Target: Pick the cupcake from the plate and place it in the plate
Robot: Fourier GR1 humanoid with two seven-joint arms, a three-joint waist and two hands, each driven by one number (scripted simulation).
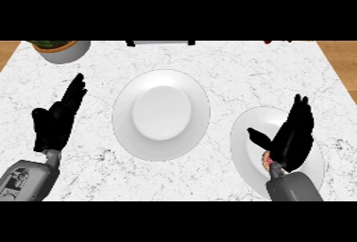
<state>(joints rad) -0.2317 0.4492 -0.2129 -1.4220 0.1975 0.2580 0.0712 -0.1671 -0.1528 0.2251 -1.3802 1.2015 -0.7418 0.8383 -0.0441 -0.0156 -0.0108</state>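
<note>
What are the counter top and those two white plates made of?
The counter looks like marble: white with thin grey veins. The middle plate and the right plate look like glazed ceramic, smooth plain white, though plastic is possible.

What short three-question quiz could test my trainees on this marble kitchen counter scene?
1. True or false: the two round white ceramic plates are about the same size.
2. Which robot hand is over the right plate: A left, B right?
3. Fill in: the small pinkish cupcake, mostly hidden, sits on the ____ plate.
Key: 1 true; 2 B, the right robot hand; 3 right.
</note>
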